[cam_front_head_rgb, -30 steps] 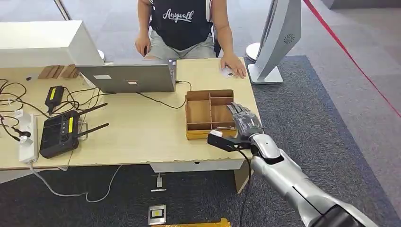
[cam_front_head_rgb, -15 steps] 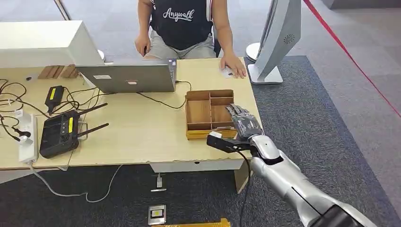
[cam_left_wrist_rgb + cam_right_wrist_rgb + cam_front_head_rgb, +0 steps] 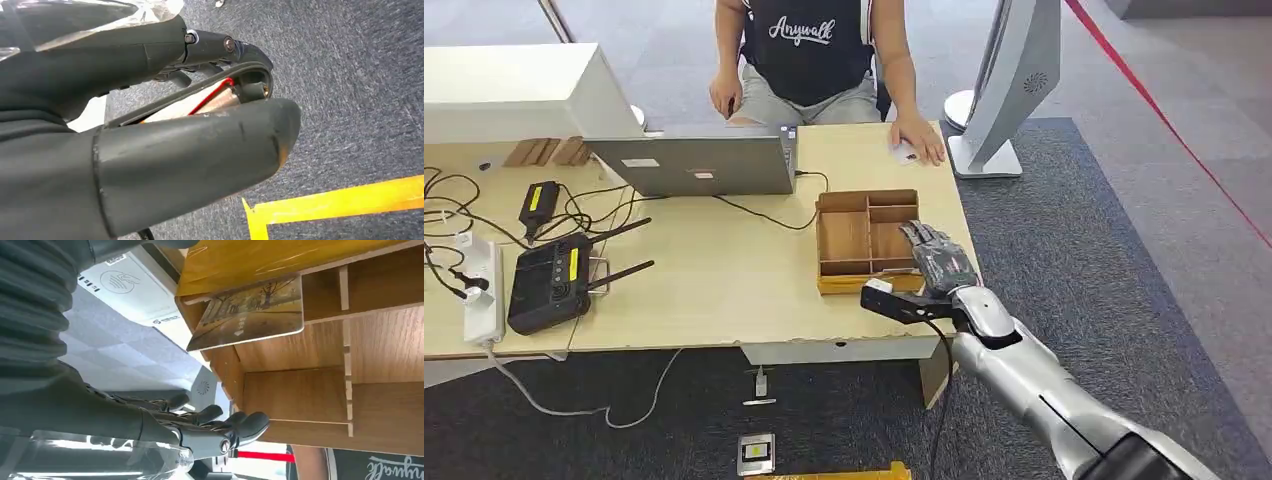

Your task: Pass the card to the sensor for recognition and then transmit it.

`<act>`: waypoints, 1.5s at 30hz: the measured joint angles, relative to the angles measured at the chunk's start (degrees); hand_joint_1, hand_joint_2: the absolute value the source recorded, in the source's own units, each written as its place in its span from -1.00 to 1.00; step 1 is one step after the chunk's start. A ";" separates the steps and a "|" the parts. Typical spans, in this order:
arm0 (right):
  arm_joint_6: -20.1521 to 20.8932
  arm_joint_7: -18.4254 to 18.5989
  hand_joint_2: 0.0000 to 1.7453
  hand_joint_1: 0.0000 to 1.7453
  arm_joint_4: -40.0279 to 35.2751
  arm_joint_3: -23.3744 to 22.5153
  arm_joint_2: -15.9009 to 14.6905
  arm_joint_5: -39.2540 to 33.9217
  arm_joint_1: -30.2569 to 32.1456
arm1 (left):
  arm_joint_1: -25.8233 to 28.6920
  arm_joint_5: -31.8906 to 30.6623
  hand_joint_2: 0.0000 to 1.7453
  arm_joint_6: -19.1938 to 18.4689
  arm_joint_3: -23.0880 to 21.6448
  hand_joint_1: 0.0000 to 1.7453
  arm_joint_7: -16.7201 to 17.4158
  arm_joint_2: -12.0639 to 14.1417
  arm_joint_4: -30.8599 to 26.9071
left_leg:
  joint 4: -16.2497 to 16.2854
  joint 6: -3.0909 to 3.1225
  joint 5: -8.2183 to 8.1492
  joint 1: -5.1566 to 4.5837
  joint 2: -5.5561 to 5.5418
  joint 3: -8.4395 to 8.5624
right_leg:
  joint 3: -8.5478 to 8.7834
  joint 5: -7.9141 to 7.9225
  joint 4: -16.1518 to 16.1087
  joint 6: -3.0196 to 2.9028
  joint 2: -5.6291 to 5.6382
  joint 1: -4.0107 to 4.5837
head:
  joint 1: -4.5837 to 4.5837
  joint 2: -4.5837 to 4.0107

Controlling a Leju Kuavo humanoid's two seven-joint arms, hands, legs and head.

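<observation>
1. Centrally, a wooden tray (image 3: 865,240) with several compartments sits on the table (image 3: 724,290); one laptop (image 3: 694,165) stands upper left of it.
2. One card (image 3: 250,312) leans in the tray beside a white card reader (image 3: 132,287).
3. Right hand (image 3: 939,262), lower right of centre, hovers at the tray's edge, fingers slightly apart, holding nothing.
4. Left hand (image 3: 150,150): finger state unclear.
5. A person's shirt (image 3: 806,45) reads "Anywalk".

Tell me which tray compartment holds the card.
The one along the tray's yellow edge, where the card leans; the other compartments show bare wood.
</observation>
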 joint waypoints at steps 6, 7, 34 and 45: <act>-0.02 -0.18 1.00 -1.00 0.02 0.00 0.20 0.00 -0.22 | 0.00 0.00 -1.00 0.00 0.00 -1.00 0.00 0.00 0.00 | 0.00 0.00 0.00 0.00 0.00 0.01 | 0.00 0.00 0.00 0.00 0.00 0.00 | 0.00 0.00; -0.02 -0.18 1.00 -1.00 0.02 0.00 0.20 0.00 -0.23 | 0.00 0.00 -1.00 0.00 0.00 -1.00 0.00 0.00 0.00 | 0.00 0.00 0.00 0.00 0.00 0.01 | 0.00 0.00 0.00 0.00 0.00 0.00 | 0.00 0.00; -0.46 0.35 1.00 -1.00 0.02 -0.04 -0.02 -0.72 -0.41 | 0.00 -0.83 -1.00 -0.17 -0.20 -1.00 -0.13 -0.28 0.00 | 0.00 0.00 0.00 0.00 0.00 0.01 | 0.00 0.00 0.00 0.00 0.00 0.00 | 0.00 0.00; -0.28 0.35 1.00 -1.00 -0.02 -0.02 0.24 -0.61 -0.42 | -0.05 -0.92 -1.00 -0.17 -0.28 -1.00 -0.13 -0.48 0.00 | 0.00 0.00 0.00 0.00 0.00 0.01 | 0.00 0.00 0.00 0.00 0.00 0.00 | 0.00 0.00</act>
